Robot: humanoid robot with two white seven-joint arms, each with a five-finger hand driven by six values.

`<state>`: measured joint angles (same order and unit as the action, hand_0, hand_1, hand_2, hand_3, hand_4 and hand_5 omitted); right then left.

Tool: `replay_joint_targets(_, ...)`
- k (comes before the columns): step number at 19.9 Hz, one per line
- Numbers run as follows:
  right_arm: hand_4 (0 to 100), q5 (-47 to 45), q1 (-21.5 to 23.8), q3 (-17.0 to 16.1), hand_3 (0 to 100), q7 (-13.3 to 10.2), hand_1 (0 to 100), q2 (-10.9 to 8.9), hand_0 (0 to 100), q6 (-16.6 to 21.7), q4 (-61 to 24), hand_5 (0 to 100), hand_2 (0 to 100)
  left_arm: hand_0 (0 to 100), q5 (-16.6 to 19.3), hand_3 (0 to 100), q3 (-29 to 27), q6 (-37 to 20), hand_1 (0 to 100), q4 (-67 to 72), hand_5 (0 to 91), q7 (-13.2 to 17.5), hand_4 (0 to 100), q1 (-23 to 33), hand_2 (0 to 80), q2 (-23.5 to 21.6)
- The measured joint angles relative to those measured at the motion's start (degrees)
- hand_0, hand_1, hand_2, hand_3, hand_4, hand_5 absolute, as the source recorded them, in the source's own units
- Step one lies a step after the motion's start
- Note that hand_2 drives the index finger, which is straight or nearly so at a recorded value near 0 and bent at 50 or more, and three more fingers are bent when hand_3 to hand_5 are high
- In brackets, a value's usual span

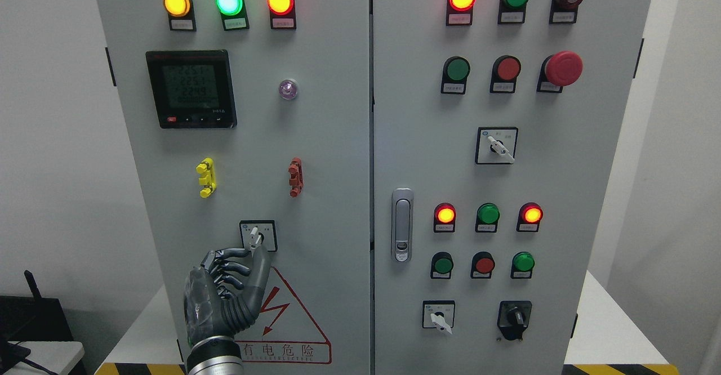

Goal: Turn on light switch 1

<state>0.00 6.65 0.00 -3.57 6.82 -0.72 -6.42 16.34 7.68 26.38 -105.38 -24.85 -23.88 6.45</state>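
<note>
A small rotary switch (258, 235) with a white lever sits low on the left cabinet door (326, 155), just above the red warning triangle (293, 318). My left hand (254, 250) rises from the bottom edge, its dark fingers curled. The thumb (261, 262) and the index fingertip close on the lower end of the lever. The other fingers (225, 268) are folded to the left of the switch. The lever stands nearly upright, tilted slightly. Three lamps (228, 1) glow yellow, green and red at the door's top. My right hand does not show.
On the left door are a digital meter (190, 88), a yellow clip (205, 177) and a red clip (295, 177). The right door (563, 195) carries lamps, push buttons, a red emergency button (563, 68), three more rotary switches and a door handle (401, 226). White walls flank the cabinet.
</note>
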Motion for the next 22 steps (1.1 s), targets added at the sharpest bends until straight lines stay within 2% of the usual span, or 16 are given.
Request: replay_joint_targets(22, 0, 0.0, 0.0, 0.0, 0, 0.0, 39, 0.02, 12, 0.0, 0.0, 0, 0, 27, -0.1, 74, 0.4, 4.8, 41, 0.2, 86.2, 0.1, 82, -2.4, 48.2, 0.1)
